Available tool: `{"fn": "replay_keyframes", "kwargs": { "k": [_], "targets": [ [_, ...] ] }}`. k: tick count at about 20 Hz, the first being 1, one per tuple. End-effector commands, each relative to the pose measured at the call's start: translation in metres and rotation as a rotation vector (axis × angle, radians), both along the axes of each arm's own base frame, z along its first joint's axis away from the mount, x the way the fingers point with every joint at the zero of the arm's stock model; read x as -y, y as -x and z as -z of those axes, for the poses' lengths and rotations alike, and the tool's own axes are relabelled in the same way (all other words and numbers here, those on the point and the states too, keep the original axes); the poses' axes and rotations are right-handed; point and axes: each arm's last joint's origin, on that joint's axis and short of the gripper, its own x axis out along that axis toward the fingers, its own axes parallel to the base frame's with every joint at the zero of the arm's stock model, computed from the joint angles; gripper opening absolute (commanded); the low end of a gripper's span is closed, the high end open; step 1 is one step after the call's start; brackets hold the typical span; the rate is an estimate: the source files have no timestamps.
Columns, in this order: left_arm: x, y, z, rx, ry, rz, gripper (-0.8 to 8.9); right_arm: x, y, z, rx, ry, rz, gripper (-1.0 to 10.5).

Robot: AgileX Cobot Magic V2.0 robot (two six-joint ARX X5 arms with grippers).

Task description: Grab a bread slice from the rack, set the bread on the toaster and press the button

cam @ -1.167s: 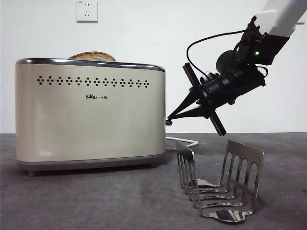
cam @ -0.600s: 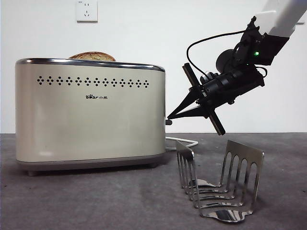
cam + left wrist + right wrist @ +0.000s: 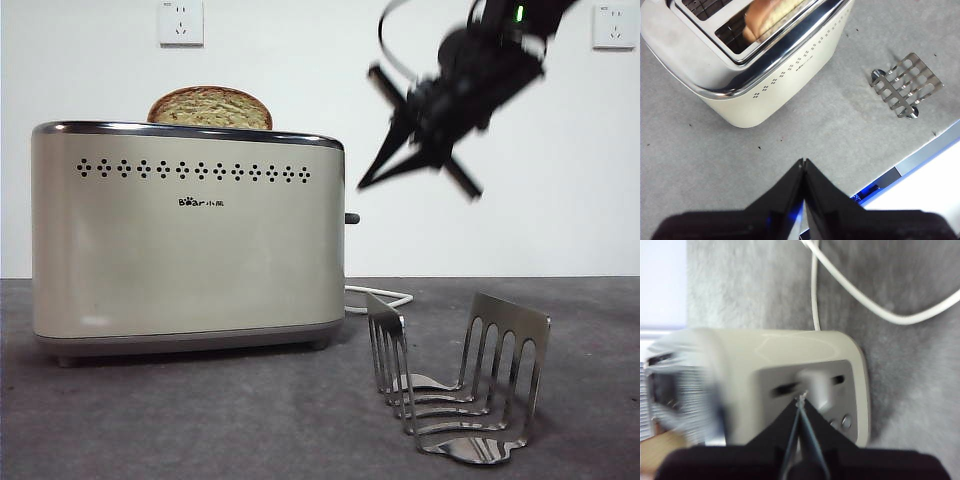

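The cream toaster [image 3: 188, 240] stands at the left of the front view. The slice of bread [image 3: 210, 107] stands in its top slot, its rounded top well above the rim; it also shows in the left wrist view [image 3: 772, 15]. The button [image 3: 351, 218] sticks out of the toaster's right narrow side. My right gripper [image 3: 363, 185] is shut and empty, in the air above and just right of the button. The blurred right wrist view shows its tips [image 3: 801, 399] close to the button [image 3: 815, 387]. The steel rack [image 3: 455, 385] stands empty at the front right. My left gripper [image 3: 803, 162] is shut, high above the table.
A white power cable [image 3: 385, 297] runs from behind the toaster across the grey table, also in the right wrist view [image 3: 865, 300]. The table's edge [image 3: 920, 155] shows in the left wrist view, near the rack [image 3: 906, 85].
My right gripper has moved up and away from the button. The button now sits higher on the toaster's side, and the bread stands higher out of the slot.
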Motion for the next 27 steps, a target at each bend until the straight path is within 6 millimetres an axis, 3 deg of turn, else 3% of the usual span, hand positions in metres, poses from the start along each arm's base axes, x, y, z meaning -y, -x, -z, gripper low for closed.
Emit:
{"fn": "replay_keyframes", "kwargs": {
  "k": [1,4,9,14,19,24,27],
  "targets": [
    [0.000,-0.001,0.001,-0.002,0.001,-0.004,-0.04,0.004,0.019,-0.042,0.119,0.071,0.015,-0.1],
    [0.000,-0.001,0.001,-0.001,0.001,-0.004,-0.03,0.016,0.062,-0.095,0.233,0.180,0.078,0.0],
    [0.001,-0.002,0.001,-0.005,-0.001,-0.004,-0.04,0.042,0.158,-0.167,0.430,0.440,0.207,0.0],
    [0.003,-0.005,0.003,-0.016,-0.009,-0.004,-0.04,0.071,0.231,-0.203,0.543,0.493,0.316,0.0],
    [0.004,-0.007,0.004,-0.023,-0.013,-0.005,-0.03,0.087,0.257,-0.205,0.536,0.648,0.419,0.0],
    [-0.012,-0.001,0.005,-0.001,0.005,-0.076,-0.04,0.086,0.252,-0.197,0.472,0.716,0.402,0.0],
    [-0.031,0.006,0.027,0.063,0.084,-0.167,-0.03,0.084,0.248,-0.195,0.463,0.729,0.401,0.0]
  ]
}}
